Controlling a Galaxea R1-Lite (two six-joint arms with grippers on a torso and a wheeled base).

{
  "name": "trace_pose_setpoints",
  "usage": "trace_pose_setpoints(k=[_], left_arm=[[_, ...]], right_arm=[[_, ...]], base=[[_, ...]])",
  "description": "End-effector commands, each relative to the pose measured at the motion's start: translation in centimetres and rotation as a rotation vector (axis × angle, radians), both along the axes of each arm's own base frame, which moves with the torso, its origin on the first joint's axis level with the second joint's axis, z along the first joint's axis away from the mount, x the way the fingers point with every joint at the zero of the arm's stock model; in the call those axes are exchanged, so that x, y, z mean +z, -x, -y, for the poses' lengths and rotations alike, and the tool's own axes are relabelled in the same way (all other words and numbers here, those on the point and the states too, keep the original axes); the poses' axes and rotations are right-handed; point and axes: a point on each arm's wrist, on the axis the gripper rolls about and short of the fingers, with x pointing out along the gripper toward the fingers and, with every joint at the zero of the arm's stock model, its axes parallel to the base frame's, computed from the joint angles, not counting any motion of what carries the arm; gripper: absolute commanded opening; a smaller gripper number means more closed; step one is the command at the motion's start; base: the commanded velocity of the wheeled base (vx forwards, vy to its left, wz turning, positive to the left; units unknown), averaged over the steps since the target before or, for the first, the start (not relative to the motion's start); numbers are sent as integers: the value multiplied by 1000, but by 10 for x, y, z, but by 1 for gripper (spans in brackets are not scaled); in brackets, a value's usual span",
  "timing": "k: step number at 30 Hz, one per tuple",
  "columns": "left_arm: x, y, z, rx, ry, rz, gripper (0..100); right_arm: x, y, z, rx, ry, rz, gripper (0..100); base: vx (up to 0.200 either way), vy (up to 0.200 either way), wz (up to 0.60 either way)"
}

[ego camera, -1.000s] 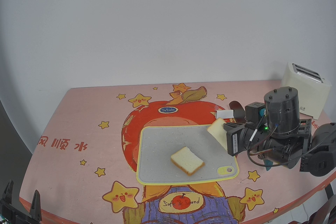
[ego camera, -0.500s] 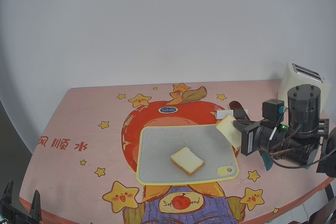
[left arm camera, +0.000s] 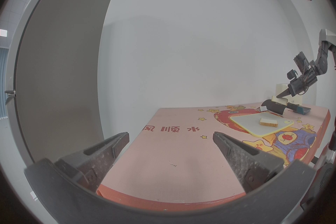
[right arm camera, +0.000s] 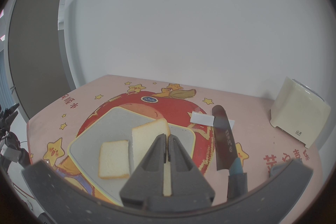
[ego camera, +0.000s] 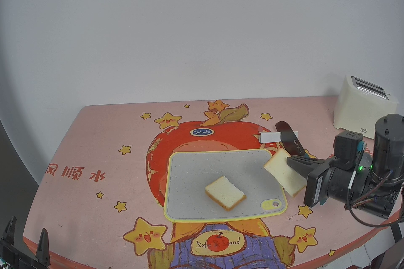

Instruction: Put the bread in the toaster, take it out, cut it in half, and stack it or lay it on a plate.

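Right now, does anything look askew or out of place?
Nothing spilled or damaged. One bread slice hangs tilted in the shut right pincer, near the cutting board's right edge; the other slice lies flat on the board.

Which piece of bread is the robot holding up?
The tilted slice beside the right edge of the cutting board, pinched in the right gripper. The other slice lies flat on the board, untouched.
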Motion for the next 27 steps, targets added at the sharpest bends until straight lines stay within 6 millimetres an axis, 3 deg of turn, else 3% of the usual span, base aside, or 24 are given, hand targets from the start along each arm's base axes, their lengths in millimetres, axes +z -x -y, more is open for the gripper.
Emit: trace_pose_setpoints(k=[1,16,27], left_arm=[[-5,-1,0,1,1,-18,100],[-5,-1,0,1,1,-18,100],[-5,-1,0,1,1,-18,100]], right_arm=[[0,3,2,0,1,2,0],[-5,6,2,-23,38,1,0],[-11,6,2,-20,58,-12,0]], base=[[0,0,0],[0,0,0],[0,-200,0]])
